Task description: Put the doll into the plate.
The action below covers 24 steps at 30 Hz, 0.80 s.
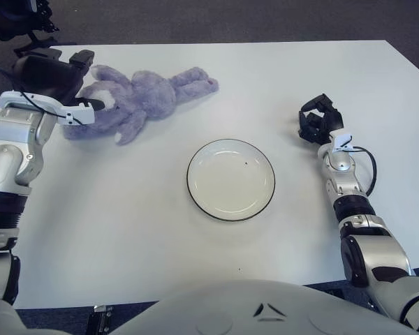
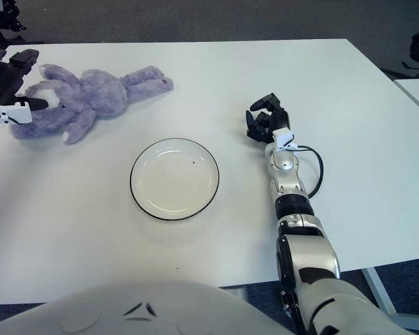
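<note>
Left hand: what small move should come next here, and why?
Probably lower the open left hand to the doll: its fingers sit above the doll's near end with no clear grasp visible, and the plate holds nothing. The right hand shows right of the plate.

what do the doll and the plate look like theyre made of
Doll: soft plush fabric, judging by its fuzzy lavender pile and limp limbs. Plate: probably glazed ceramic, maybe melamine; smooth, glossy white with a thin dark rim and faint reflections.
</note>
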Motion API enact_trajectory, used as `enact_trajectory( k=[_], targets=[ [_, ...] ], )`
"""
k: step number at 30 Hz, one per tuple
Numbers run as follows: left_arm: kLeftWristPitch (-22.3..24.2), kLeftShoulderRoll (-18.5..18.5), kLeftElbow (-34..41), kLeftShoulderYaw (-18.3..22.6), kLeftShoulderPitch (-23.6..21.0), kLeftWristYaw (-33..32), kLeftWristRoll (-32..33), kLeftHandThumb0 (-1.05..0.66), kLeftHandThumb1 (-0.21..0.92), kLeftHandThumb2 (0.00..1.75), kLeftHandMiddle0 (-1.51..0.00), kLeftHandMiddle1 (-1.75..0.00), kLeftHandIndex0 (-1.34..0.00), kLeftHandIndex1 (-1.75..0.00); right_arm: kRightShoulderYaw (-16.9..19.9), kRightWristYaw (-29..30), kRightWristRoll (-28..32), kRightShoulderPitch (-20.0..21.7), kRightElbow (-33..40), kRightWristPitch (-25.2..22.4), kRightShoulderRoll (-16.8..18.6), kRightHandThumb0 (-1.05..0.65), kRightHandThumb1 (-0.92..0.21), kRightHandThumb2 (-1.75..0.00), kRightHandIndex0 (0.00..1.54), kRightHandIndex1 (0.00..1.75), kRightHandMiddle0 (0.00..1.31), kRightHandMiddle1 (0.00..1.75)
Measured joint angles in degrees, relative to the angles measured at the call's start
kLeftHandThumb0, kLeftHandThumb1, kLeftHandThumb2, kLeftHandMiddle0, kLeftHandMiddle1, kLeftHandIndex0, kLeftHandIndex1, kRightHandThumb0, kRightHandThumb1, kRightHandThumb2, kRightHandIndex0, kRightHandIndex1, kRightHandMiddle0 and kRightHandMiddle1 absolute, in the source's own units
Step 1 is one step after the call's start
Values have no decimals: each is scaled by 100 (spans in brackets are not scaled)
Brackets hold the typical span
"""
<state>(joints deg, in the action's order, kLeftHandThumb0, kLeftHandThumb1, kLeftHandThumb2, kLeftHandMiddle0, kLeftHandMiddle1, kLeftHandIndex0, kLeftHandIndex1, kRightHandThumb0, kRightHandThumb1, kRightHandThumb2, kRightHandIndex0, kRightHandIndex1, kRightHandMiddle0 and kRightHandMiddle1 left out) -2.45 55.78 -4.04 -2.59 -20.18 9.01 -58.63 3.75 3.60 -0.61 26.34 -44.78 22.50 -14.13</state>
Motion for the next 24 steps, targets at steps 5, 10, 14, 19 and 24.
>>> enact_trajectory(
  k=[5, 10, 14, 19, 24],
  targets=[
    [-441, 114, -163, -48, -52, 270, 440, -99, 92, 60, -45, 0, -26, 0, 0, 0, 0, -4, 7, 0, -2, -40, -61, -93, 88, 175, 40, 175],
    [-824, 147, -402, -119, -189, 699, 971, -99, 92, 60, -45, 0, -26, 0, 0, 0, -1, -11, 20, -2, -5, -40, -61, -93, 88, 175, 40, 175],
    [-960, 147, -544, -176, -270, 852, 1151, -99, 92, 60, -46, -1, -25, 0, -2, -3, -3, -14, 30, -4, -4, -40, -61, -93, 88, 175, 40, 175],
    [-1197, 144, -991, -316, -512, 870, 1278, -99, 92, 59, -47, -1, -25, 0, -3, -4, -4, -14, 32, -6, -4, -40, -61, -93, 88, 175, 40, 175],
    [-1326, 132, -1259, -436, -642, 844, 1291, -99, 92, 59, -47, -1, -25, 0, -2, -5, -4, -23, 46, -9, -5, -40, -61, -93, 88, 175, 40, 175]
  ],
)
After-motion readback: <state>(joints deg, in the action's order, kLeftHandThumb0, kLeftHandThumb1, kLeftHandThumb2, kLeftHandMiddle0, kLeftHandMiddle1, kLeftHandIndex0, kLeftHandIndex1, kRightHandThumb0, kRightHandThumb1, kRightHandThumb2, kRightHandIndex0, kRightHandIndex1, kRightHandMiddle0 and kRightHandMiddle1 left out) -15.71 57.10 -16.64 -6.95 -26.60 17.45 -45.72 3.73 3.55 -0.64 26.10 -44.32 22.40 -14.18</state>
